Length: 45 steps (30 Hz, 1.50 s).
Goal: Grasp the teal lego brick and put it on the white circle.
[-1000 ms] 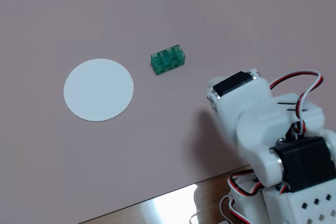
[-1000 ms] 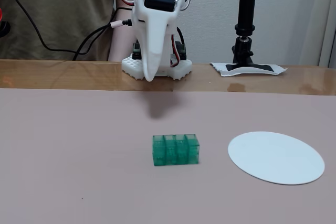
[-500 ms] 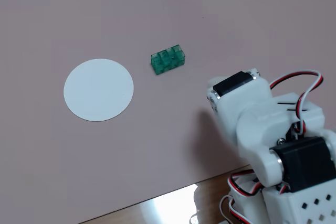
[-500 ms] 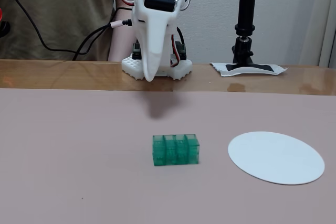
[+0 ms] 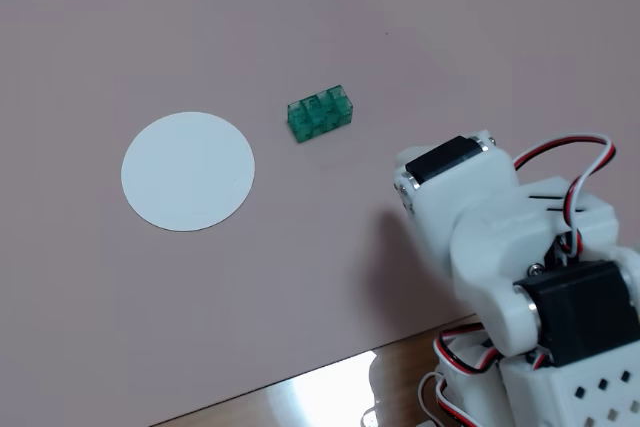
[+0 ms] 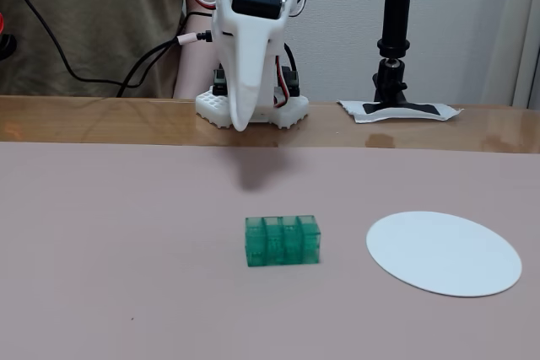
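**Teal brick sits on the mat, gripper hangs clear over the mat**

The teal lego brick (image 5: pixel 321 113) lies flat on the pink mat (image 5: pixel 300 277), studs to the side, roughly midway across the surface and nearer the far edge in the fixed view from above. The same brick (image 6: pixel 283 241) shows in the front fixed view at the mat's middle, closer to the near edge. The white circle (image 5: pixel 188 171) lies beside it, apart from it with bare mat between them; it is to the brick's left from above and, as the white circle (image 6: pixel 444 252), to its right from the front, toward the mat's right edge.

The gripper (image 6: pixel 239 122) points down over the pink mat, above the surface and well apart from the brick. Its fingers look pressed together into one white tip, with nothing between them. From above the gripper (image 5: pixel 405 182) sits right of centre, about halfway down.

A black stand (image 6: pixel 395 35) rises behind the far right edge.
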### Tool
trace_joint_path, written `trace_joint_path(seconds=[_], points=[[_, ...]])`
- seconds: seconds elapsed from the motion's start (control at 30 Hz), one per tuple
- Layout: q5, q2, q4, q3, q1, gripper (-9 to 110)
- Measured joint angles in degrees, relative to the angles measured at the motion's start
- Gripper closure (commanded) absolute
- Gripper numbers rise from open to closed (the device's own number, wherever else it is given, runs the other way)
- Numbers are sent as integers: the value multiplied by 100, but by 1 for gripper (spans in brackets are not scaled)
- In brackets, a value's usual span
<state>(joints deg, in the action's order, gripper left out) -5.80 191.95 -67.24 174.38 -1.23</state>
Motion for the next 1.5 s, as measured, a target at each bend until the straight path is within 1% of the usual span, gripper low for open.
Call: trace_joint_path(seconds=[0.23,0.37,0.57,0.8,0.83,0.87,1.03,1.13,1.27,1.5], points=[[0,0,-9,-26,0,102],[35,-413,44,-571,-79,102],[290,-2426,378,-2215,-132,102],[606,-5326,264,-4509,-167,102],[606,-5695,193,-4781,-185,101],[606,-6038,114,-5010,-193,97],[589,-7471,-193,-5651,-193,75],[510,-8086,-229,-5748,-220,69],[272,-8912,-246,-5985,-325,68],[79,-10477,-264,-6609,-422,71]])
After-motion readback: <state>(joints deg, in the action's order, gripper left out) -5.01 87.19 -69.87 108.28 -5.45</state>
